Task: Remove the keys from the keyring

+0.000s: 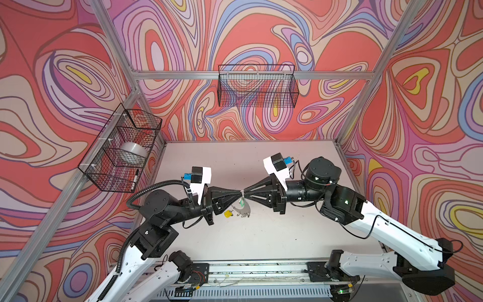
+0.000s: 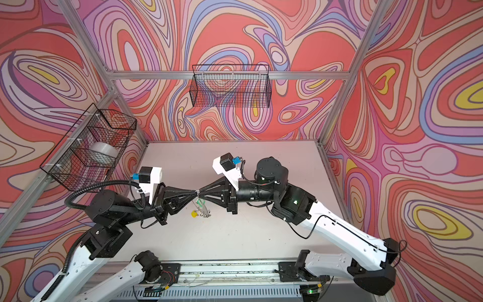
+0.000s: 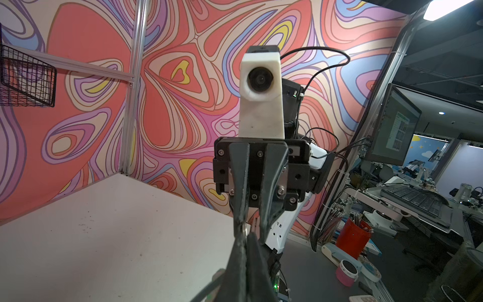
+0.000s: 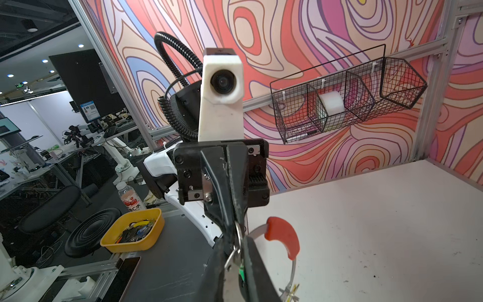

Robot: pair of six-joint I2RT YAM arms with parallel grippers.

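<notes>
On the left wall we see a wire basket (image 1: 104, 167) holding a pale roll (image 1: 130, 154). Moving inward, the left arm reaches level over the table (image 1: 287, 235) toward the middle. Its left pincer (image 1: 239, 194) is pressed fully together, and in the right wrist view its tips pinch a small split ring (image 4: 238, 235).

Below those tips, in a top view, the yellow-tagged key (image 1: 228, 214) hangs lowest and furthest left, well above the table. It does not touch the surface.

Next comes the keyring (image 1: 247, 208), dangling in the air under the point where the two pincers meet. It is tilted rather than flat, with a cluster of small silver rings (image 1: 244, 215) at its lower edge. The right wrist view shows its red segment (image 4: 283, 236) curving out to the side of the fingers, clear of them.

The green-tagged key (image 4: 241, 273) sits right at the meeting point, between the fingers (image 4: 257, 269) of the right pincer (image 1: 246, 190), which are drawn narrow but not yet closed on it. The right pincer comes in tip to tip against the left one, the two nearly touching. Both keys hang together with the keyring.
</notes>
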